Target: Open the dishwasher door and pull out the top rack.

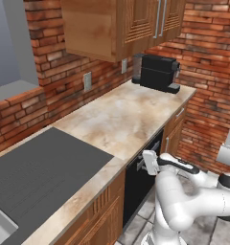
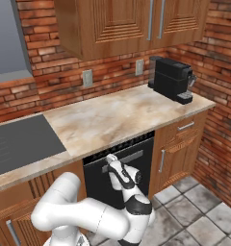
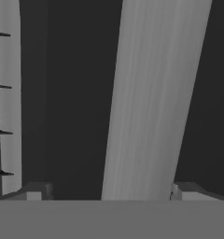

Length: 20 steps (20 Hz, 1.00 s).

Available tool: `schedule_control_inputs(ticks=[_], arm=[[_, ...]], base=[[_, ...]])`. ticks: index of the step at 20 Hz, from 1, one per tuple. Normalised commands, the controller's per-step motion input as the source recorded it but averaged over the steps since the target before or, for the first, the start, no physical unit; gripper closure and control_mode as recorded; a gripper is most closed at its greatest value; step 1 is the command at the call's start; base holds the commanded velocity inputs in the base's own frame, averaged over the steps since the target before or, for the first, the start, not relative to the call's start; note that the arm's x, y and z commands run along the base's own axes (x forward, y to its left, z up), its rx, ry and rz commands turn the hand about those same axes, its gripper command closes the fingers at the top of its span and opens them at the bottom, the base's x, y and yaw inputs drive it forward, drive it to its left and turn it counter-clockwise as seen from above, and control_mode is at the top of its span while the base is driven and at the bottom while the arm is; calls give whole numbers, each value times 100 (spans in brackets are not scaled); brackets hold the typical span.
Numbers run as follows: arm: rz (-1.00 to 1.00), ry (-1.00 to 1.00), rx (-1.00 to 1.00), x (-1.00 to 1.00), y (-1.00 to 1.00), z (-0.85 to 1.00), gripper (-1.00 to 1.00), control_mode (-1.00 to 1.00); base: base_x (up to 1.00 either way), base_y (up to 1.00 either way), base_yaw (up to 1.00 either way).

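The dishwasher door (image 2: 142, 174) is a glossy black panel under the counter, standing flush with the cabinet fronts, and is also seen edge-on (image 1: 136, 187). Its silver bar handle (image 2: 133, 157) runs across near the top. My gripper (image 2: 110, 161) (image 1: 144, 163) is up against the left part of that handle. In the hand view the handle (image 3: 153, 102) is a broad grey bar passing between my two fingertips (image 3: 37, 190), which stand wide apart, so the gripper (image 3: 109, 192) is open around it. The top rack is hidden behind the door.
A black coffee machine (image 2: 171, 79) stands on the marble counter (image 2: 112, 120) at the right. A dark sink drainboard lies at the left. Brown cabinet doors (image 2: 177, 153) flank the dishwasher, and a brick wall closes the right side above the tiled floor (image 2: 199, 211).
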Motion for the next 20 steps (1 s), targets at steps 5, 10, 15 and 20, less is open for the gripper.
schedule_control_inputs(ticks=[5, 10, 15, 20], arm=[[3, -9, 17, 18, -25, -48, -100, -100], [4, -12, 22, 16, -36, -50, -100, -100], [4, -10, 26, 25, -40, -56, -100, -100], [3, -9, 23, 31, -30, -55, -100, -100]], base=[[0, 0, 0], [0, 0, 0], [0, 0, 0], [0, 0, 0]])
